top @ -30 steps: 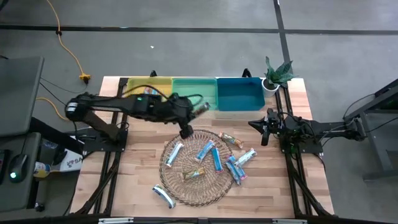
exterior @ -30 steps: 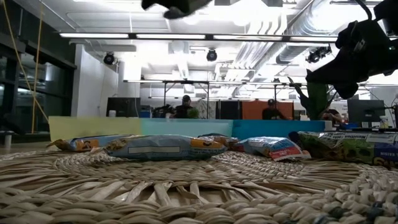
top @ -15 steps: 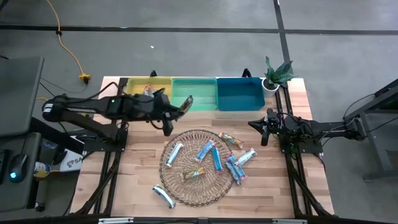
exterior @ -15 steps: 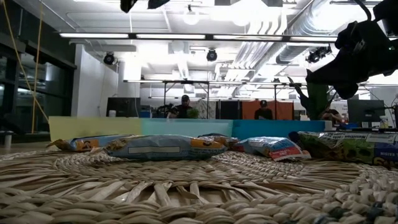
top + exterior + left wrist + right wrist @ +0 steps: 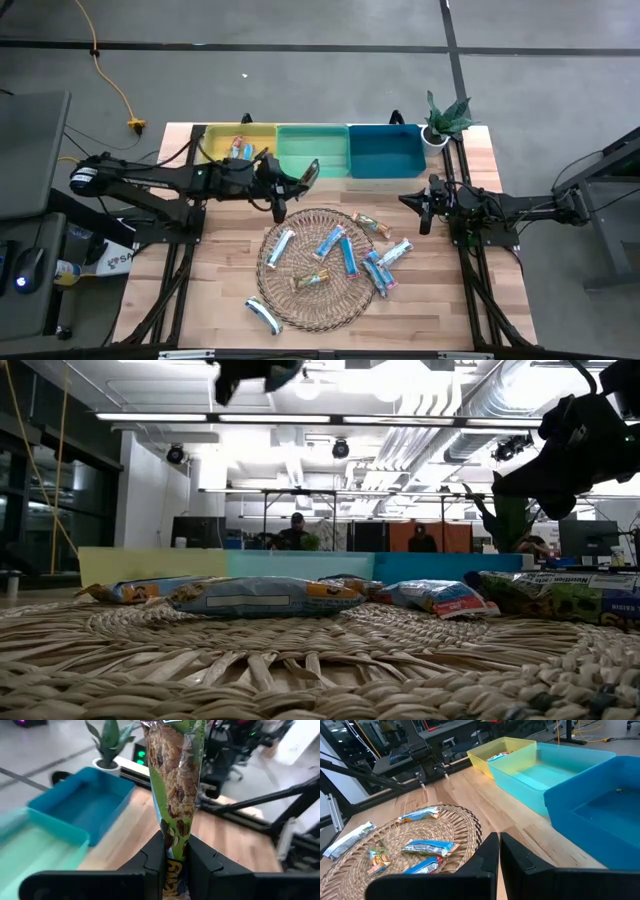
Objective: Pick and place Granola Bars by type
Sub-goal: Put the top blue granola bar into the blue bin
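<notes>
My left gripper (image 5: 297, 177) is shut on a green-wrapped granola bar (image 5: 311, 170), raised above the table at the near edge of the green bin (image 5: 312, 150). In the left wrist view the bar (image 5: 177, 780) sticks out past my fingers. Several blue, white-teal and orange-brown bars (image 5: 345, 255) lie flat on the round wicker mat (image 5: 300, 300). One white bar (image 5: 264, 315) lies on the table beside the mat's near left rim. More bars (image 5: 238, 147) lie in the yellow bin (image 5: 215, 140). My right gripper (image 5: 424, 208) waits shut at the table's right edge, holding nothing. My left gripper pinches the green bar by one end (image 5: 175, 851) between its two fingers (image 5: 155, 857). The bar runs on from the fingers along their length and is lifted clear of the table. Its free end (image 5: 172, 730) points toward the table's right side.
Three bins stand in a row at the far edge: yellow, green, and blue (image 5: 385, 150). A small potted plant (image 5: 445, 120) stands at the far right corner. Bare wood lies between the mat and the bins. People sit far back in the room (image 5: 295, 532).
My left gripper, shut on the green bar all the while, has turned but ended up almost where it was. The bar has stayed lifted near the green bin's near edge.
</notes>
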{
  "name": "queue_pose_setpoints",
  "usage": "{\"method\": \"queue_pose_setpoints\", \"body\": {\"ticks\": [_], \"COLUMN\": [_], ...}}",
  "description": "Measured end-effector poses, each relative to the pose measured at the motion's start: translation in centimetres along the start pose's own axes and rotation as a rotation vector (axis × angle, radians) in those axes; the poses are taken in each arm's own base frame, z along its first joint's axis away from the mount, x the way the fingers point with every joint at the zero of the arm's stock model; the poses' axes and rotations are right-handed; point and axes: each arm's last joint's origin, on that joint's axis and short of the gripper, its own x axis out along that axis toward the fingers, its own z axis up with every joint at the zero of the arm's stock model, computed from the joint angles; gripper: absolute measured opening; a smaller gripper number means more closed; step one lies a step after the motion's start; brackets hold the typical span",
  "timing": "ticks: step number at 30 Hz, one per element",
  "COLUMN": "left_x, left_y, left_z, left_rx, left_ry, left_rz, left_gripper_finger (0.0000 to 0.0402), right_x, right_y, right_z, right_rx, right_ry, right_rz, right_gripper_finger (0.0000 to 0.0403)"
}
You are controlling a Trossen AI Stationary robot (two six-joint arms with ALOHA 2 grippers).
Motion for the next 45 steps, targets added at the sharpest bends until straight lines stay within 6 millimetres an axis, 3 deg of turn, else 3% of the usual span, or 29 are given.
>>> {"method": "queue_pose_setpoints", "body": {"ticks": [4,11,20,26,30,38,45], "left_x": [1.8,4.1,7.3,11.4,14.7,20.7,24.7], "left_y": [1.7,5.3,8.6,10.0,10.1,10.9,11.6], "left_z": [-0.7,-0.7,0.1,0.5,2.0,4.2,5.3], "left_rx": [-0.054,-0.189,-0.329,-0.393,-0.425,-0.496,-0.534], "left_ry": [0.02,0.033,-0.069,-0.043,-0.065,0.07,0.133], "left_rz": [-0.045,0.03,-0.069,-0.029,-0.036,0.221,0.412], "left_gripper_finger": [0.0049,0.0049,0.0049,0.0049,0.0049,0.0049,0.0049], "right_x": [0.0,0.0,0.0,0.0,0.0,0.0,0.0], "right_y": [0.0,0.0,0.0,0.0,0.0,0.0,0.0], "right_z": [0.0,0.0,0.0,0.0,0.0,0.0,0.0], "right_rx": [0.0,0.0,0.0,0.0,0.0,0.0,0.0], "right_ry": [0.001,0.001,0.0,0.001,0.001,0.0,0.0], "right_rz": [0.0,0.0,0.0,0.0,-0.001,-0.002,-0.001], "right_gripper_finger": [0.0,0.0,0.0,0.0,0.0,0.0,0.0]}}
